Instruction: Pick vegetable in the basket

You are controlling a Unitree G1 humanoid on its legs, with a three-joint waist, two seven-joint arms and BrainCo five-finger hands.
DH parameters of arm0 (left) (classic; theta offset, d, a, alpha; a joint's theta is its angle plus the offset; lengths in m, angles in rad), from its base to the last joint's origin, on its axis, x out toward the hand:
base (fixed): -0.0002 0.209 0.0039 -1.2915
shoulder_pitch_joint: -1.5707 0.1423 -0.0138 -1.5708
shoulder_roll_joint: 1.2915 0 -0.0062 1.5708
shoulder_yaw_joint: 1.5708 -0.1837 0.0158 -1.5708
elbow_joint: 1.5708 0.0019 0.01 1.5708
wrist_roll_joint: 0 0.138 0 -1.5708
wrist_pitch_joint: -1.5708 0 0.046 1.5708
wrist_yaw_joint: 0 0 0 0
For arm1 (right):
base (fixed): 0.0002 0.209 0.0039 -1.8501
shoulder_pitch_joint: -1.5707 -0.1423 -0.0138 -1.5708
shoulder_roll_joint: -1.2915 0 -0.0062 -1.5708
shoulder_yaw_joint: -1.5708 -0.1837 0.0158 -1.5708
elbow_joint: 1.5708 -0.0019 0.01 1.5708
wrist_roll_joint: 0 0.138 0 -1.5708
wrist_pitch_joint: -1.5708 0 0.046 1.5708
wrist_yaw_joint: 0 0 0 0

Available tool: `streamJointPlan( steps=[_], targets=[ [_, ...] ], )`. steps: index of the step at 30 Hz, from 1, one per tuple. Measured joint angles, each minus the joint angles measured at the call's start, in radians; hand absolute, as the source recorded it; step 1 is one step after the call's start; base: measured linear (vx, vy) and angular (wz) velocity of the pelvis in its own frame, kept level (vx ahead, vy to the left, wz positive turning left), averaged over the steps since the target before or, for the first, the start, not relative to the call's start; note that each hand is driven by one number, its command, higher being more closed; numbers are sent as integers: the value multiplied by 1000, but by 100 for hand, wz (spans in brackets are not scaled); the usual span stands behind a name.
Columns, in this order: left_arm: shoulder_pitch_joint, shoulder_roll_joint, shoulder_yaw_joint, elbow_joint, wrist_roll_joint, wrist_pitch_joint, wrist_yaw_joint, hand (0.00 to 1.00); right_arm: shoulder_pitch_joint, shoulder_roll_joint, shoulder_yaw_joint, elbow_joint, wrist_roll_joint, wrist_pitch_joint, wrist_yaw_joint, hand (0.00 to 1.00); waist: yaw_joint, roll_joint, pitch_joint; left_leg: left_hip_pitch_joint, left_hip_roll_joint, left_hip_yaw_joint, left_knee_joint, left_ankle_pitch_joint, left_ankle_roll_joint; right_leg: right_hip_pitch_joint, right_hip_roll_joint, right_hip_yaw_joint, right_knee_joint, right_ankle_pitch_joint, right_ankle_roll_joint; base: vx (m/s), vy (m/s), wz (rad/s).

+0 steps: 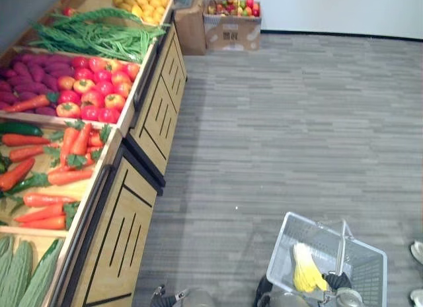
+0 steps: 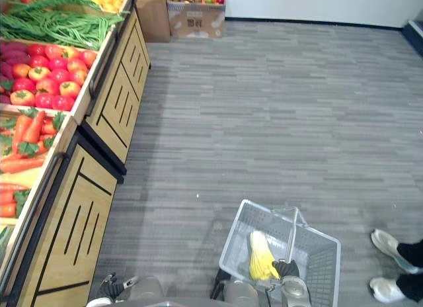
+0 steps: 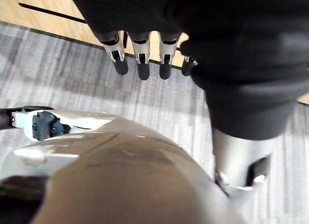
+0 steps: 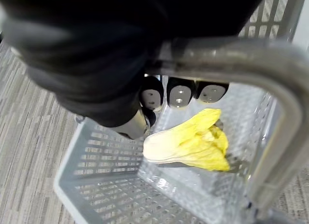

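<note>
Scanning for print first: we find one dark mark on the front of the cardboard box (image 1: 231,30) at 12 o'clock, too small to read. Mixed produce fills its top.

Grey plastic basket (image 1: 283,249) shows at 5 o'clock in the eye views, over the grey plank floor (image 1: 297,122). Pale yellow leafy cabbage (image 4: 193,143) lies inside on the basket's bottom, apart from both hands.

Right hand (image 4: 179,94) is clenched round the basket's metal handle (image 4: 275,74). The right wrist view gives us the fingers hooked under the bar, a detail too small in the eye views.

Left hand (image 3: 140,64) hangs released, fingers straight, holding nothing, with the wooden stand (image 1: 119,241) past them.

Stand runs from 7 to 11 o'clock: carrots (image 1: 63,168), tomatoes (image 1: 96,85), purple sweet potatoes (image 1: 26,69), long green beans (image 1: 99,36).

Left eye view adds ridged green gourds (image 1: 20,274) at 8 o'clock. Right eye view adds a person's white shoes (image 2: 388,244) at 4 o'clock.
</note>
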Motion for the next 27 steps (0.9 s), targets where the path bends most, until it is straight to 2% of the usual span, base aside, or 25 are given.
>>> streamJointPlan(
  steps=[2,3,4,5,6,7,8,9,10,12,14,15,16,18,19,20,21,22,23,24,25,26,27],
  targets=[
    [-2,-6,1,-25,-11,-4,2,0,2,2,-5,4,16,16,-1,100,24,-4,3,-123,-22,57,-50,-121,12,92,-8,-4,-42,-14,21,394,32,1],
    [-6,-6,0,-29,-18,-2,2,0,2,3,-8,4,21,16,-1,100,30,-6,2,-144,-31,80,-105,-132,22,105,-16,-6,-46,-20,31,331,144,-10],
    [-4,-6,1,-32,-32,1,3,0,2,5,-14,1,22,16,0,100,33,-10,4,-165,-55,143,-280,-127,35,133,-37,-13,-49,-43,67,284,153,-3],
    [0,-7,1,-30,-34,4,4,0,7,4,-18,1,23,16,0,100,28,-7,2,-167,-69,175,-392,-114,52,148,-44,-19,-49,-55,85,393,231,14],
    [6,-19,0,-22,-38,4,6,0,27,0,-38,-6,23,15,0,100,29,18,-10,-158,-98,236,-620,-6,85,172,-40,-28,-46,-84,121,517,290,50],
    [0,-9,3,-9,-38,5,4,0,43,25,-48,3,26,29,-4,100,27,-4,-20,-133,-142,277,-695,4,164,200,-69,-28,-52,-105,131,514,264,58],
    [4,1,4,-11,-37,4,6,0,51,37,-47,3,27,31,-2,100,27,-28,-28,-119,-178,282,-742,13,172,195,-89,-13,-57,-102,126,424,188,65],
    [3,10,13,-16,-35,4,13,0,56,51,-46,1,28,27,-2,100,29,-56,-30,-119,-217,284,-769,15,177,192,-103,14,-77,-87,113,380,109,41],
    [1,12,25,-14,-29,8,15,0,39,54,-46,2,28,28,0,100,34,-64,-27,-124,-226,290,-753,-1,197,200,-110,31,-97,-59,117,363,109,28],
    [7,9,36,-3,-22,18,15,0,17,59,-40,0,27,28,1,100,36,-64,-27,-109,-221,314,-721,-13,215,229,-116,59,-105,-6,141,326,78,5],
    [21,8,40,-2,-5,20,13,0,18,79,-39,-5,24,24,4,100,55,-70,-31,-52,-208,349,-731,-15,216,257,-112,94,-100,54,142,220,28,-17],
    [35,8,43,0,9,20,12,0,25,86,-30,-2,21,24,5,100,60,-77,-49,-28,-209,354,-756,-19,210,246,-108,100,-59,75,149,176,39,-13],
    [49,6,41,1,11,22,10,0,37,84,-17,0,18,24,5,100,58,-72,-76,-4,-208,348,-809,-28,197,194,-114,102,37,75,150,184,60,-6],
    [61,5,30,0,12,23,5,0,40,80,-9,3,19,22,4,100,54,-65,-88,52,-214,347,-899,-41,179,110,-133,113,241,74,152,196,80,4],
    [72,15,20,-4,12,23,2,0,34,81,0,2,19,17,3,100,54,-70,-85,103,-230,346,-947,-42,180,31,-177,126,438,108,206,256,94,25],
    [83,30,10,-2,13,29,0,0,29,82,-1,2,20,16,3,100,47,-97,-73,148,-255,318,-969,-53,186,-15,-223,130,588,215,270,260,79,43],
    [85,31,9,-3,13,31,-1,0,29,80,-2,1,20,13,2,100,35,-87,-75,172,-259,295,-977,-58,195,-26,-233,132,643,276,285,267,60,80],
    [94,32,9,-4,13,34,-4,0,27,80,-8,3,20,13,3,100,25,-90,-72,210,-260,260,-975,-82,201,-56,-239,137,746,225,268,257,25,69],
    [97,36,9,-3,13,38,-4,0,24,81,-7,3,20,11,5,100,26,-96,-70,230,-259,243,-975,-93,200,-72,-237,131,781,158,240,334,17,81],
    [102,39,9,1,13,43,-7,0,25,81,-3,2,19,9,6,100,25,-96,-71,263,-250,208,-975,-114,195,-103,-225,98,795,36,198,328,-1,84],
    [103,40,12,1,13,42,-10,0,25,81,-4,1,19,0,8,100,23,-91,-72,277,-234,170,-974,-129,191,-135,-199,57,732,-39,161,318,-15,81],
    [103,40,12,1,13,42,-10,0,24,80,-4,1,19,-1,9,100,22,-91,-72,280,-232,163,-974,-132,190,-141,-194,51,713,-46,154,401,-76,114],
    [99,38,14,2,13,42,-14,0,19,77,-11,4,19,-7,16,100,17,-89,-71,294,-222,99,-974,-148,181,-184,-167,30,565,-70,133,360,-103,111]
  ],
)
